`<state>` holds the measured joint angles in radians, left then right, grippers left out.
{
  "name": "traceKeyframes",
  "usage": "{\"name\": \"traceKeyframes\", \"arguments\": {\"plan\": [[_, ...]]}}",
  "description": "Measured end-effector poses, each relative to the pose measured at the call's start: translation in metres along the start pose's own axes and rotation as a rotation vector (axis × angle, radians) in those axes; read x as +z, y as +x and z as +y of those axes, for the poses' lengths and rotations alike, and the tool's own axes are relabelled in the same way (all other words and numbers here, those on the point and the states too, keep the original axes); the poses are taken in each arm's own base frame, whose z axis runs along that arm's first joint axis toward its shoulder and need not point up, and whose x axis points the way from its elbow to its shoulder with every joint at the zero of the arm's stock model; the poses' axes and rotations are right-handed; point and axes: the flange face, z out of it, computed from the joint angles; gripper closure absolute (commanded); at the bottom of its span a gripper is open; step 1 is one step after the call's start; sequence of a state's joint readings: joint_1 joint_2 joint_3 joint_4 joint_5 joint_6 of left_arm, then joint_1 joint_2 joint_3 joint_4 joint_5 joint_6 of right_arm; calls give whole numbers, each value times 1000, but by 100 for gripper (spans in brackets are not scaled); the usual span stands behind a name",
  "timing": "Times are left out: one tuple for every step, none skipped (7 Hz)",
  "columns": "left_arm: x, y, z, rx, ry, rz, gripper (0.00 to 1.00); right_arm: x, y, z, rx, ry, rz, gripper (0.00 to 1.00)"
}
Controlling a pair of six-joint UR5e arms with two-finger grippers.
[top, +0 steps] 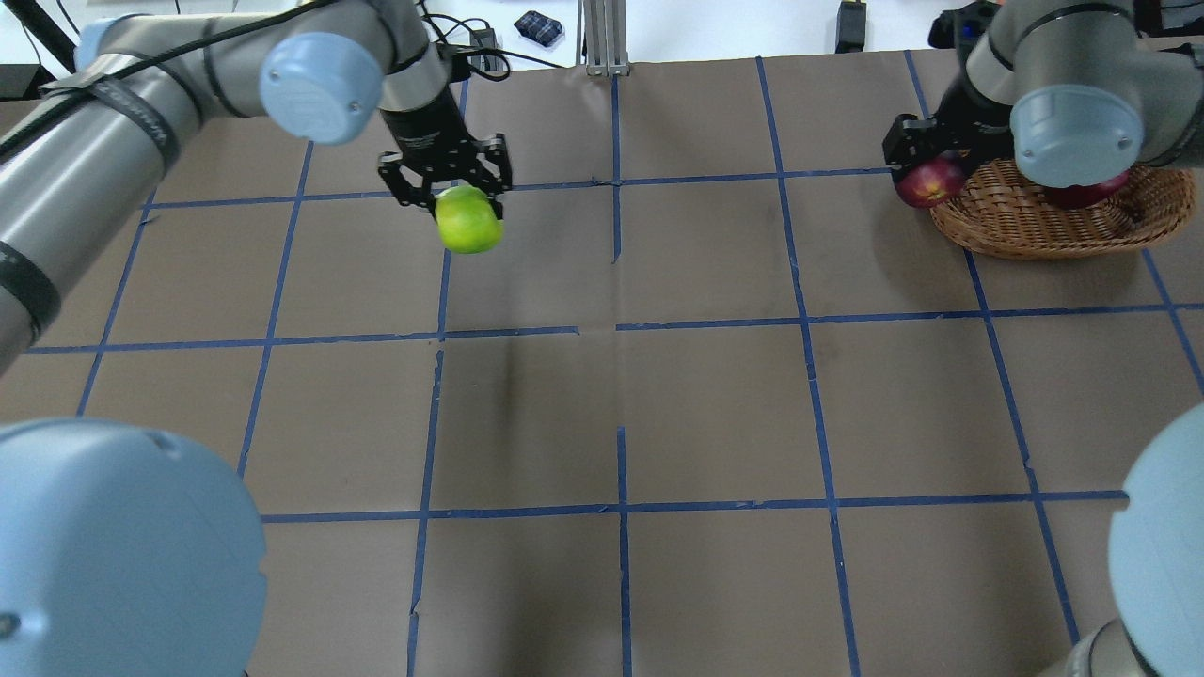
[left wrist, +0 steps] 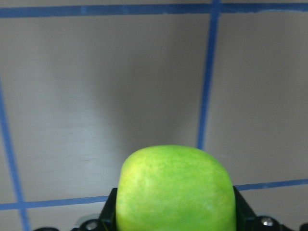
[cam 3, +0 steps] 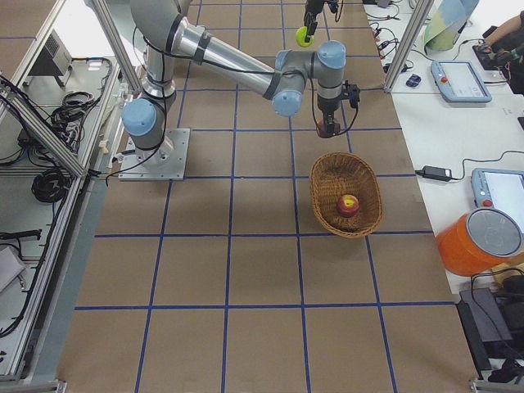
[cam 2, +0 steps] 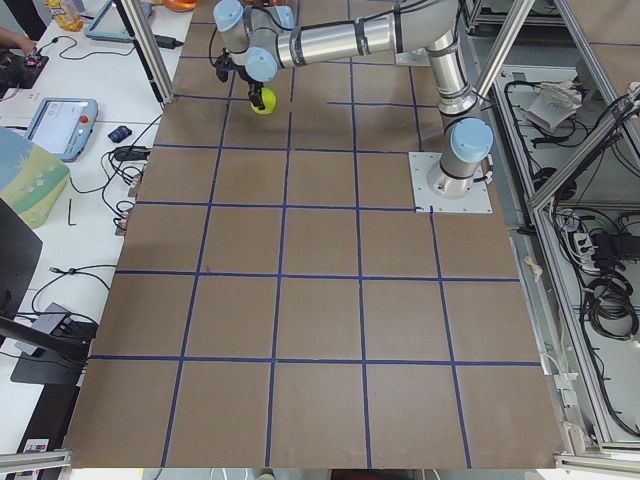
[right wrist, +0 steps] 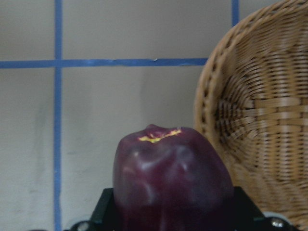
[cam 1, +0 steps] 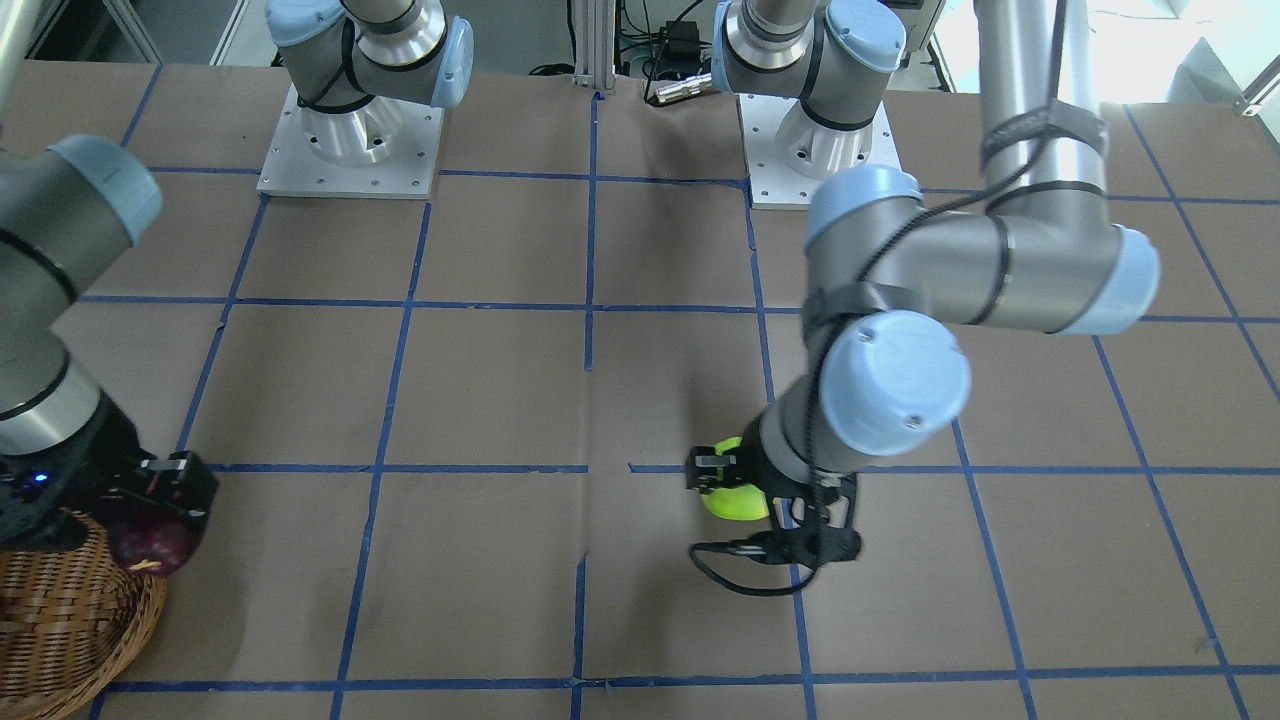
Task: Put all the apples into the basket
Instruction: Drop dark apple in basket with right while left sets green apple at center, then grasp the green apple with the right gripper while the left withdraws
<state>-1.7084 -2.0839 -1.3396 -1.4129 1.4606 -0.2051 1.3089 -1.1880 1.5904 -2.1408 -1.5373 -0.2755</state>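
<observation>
Front view: my right claw is clamped on the maroon apple, just beside the basket rim; releasing here could drop it onto the bench. Overhead: my left claw grips the green apple, well apart from the basket, a long carry where it could slip. Right-side view: 1 red apple lies inside and could get knocked.

In the overhead view the right arm hides most of the red apple, the front view's corner crops the basket, and the wrist views' lower edges crop the green apple and maroon apple.
</observation>
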Motion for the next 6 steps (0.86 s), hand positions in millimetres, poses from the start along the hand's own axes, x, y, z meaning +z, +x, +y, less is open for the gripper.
{"name": "traceKeyframes", "arguments": {"plan": [[19,46,18,-50,23,3,100,10,37,-16,-52,13,12,100],[45,84,37,-99,43,9,100,22,72,-31,-115,16,26,100],[75,117,58,-112,82,25,100,37,108,-39,-153,8,34,35],[104,134,78,-111,97,32,20,49,135,-41,-180,-2,32,0],[128,140,93,-139,86,28,0,54,147,-42,-224,-20,23,0],[136,142,102,-197,86,31,0,53,151,-41,-251,-60,-2,0]]}}
